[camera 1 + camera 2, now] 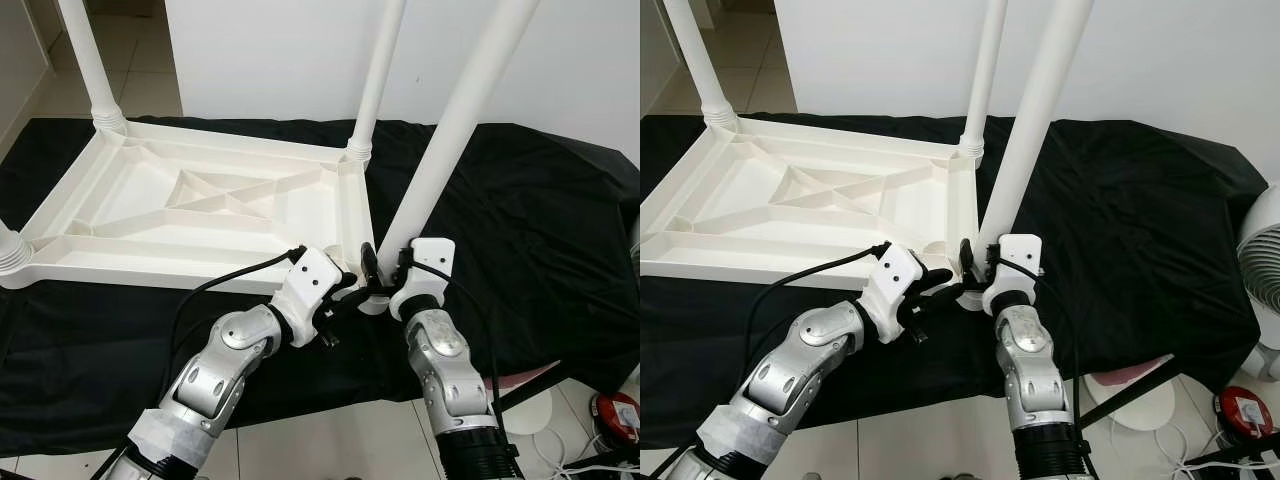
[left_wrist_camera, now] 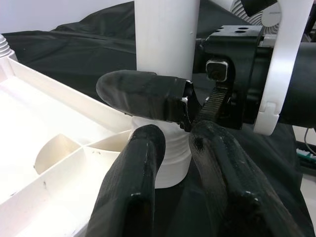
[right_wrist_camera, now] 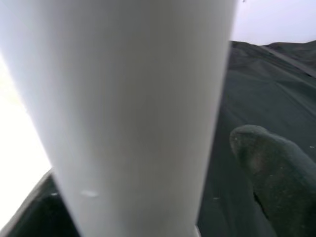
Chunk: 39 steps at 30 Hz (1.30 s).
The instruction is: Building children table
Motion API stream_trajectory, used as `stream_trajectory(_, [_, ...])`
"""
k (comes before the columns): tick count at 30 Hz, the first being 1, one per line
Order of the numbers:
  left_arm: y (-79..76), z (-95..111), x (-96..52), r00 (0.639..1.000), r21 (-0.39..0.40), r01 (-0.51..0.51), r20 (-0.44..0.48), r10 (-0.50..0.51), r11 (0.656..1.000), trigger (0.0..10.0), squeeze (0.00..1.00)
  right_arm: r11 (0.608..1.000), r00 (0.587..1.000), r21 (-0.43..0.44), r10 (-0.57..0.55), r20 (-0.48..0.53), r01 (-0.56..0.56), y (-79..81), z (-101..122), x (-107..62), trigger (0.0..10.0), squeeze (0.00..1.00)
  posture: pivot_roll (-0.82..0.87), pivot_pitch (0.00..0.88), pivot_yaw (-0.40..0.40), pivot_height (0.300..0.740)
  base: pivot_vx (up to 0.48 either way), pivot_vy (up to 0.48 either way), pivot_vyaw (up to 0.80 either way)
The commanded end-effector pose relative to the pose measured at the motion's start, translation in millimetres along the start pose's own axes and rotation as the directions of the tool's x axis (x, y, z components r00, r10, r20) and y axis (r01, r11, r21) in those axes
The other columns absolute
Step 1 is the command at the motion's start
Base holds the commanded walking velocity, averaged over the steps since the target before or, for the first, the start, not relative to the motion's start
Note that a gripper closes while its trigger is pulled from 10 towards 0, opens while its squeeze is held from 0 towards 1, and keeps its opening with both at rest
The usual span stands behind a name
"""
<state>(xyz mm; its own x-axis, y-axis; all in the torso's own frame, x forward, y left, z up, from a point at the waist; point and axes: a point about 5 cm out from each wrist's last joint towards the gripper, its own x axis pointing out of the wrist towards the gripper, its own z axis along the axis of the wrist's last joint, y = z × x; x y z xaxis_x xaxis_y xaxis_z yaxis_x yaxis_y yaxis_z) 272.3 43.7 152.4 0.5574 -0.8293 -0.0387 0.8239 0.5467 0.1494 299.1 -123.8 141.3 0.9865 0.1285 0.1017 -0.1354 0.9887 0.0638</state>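
Right gripper (image 1: 385, 268) open around white table leg (image 1: 455, 125) near its threaded base; left gripper (image 1: 345, 295) slightly parted, beside upturned tabletop (image 1: 200, 200) corner.

Head stereo pair looks fwd/down on the upturned table top (image 1: 190, 205), upper left of frame; you get the same scene in both eyes. L wrist cam sits v. close at the near leg (image 2: 165, 44) base. R wrist cam is pressed against that leg.
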Motion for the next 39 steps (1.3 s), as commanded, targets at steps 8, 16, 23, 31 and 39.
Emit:
stream_trajectory(8, [-5.0,-3,0.7,0.999,-0.009,0.051,-0.015,-0.051,0.999,10.0,0.00,0.951,0.951,-0.024,0.307,-0.038,-0.308,-32.0,-1,-1.8,10.0,0.00,0.06,0.032,-0.091,0.740,0.000,0.000,0.00])
stream_trajectory(16, [-2.7,-2,1.6,0.999,-0.005,0.050,-0.014,-0.050,0.999,10.0,0.00,0.856,0.868,-0.142,0.489,-0.082,-0.496,-36.8,-2,8.9,10.0,0.00,0.06,0.035,-0.082,0.740,0.000,0.000,0.00])
stream_trajectory(23, [-0.8,0,2.9,0.999,0.002,0.037,-0.008,-0.037,0.999,10.0,0.00,0.783,0.799,-0.161,0.583,-0.148,-0.601,-29.5,-8,20.4,7.2,0.00,0.08,0.030,-0.091,0.740,0.000,0.000,0.00])
stream_trajectory(31, [0.5,0,1.1,1.000,0.009,0.021,-0.010,-0.021,1.000,10.0,0.00,0.733,0.741,-0.120,0.644,-0.192,-0.669,-27.7,-19,21.0,0.0,0.00,0.10,0.032,-0.109,0.740,0.000,0.000,0.00])
stream_trajectory(39, [-0.5,-2,0.5,1.000,0.006,0.020,-0.015,-0.020,1.000,10.0,0.00,0.741,0.737,-0.057,0.652,-0.177,-0.669,-32.2,-25,19.2,0.0,0.00,0.09,0.031,-0.112,0.740,0.000,0.000,0.00])
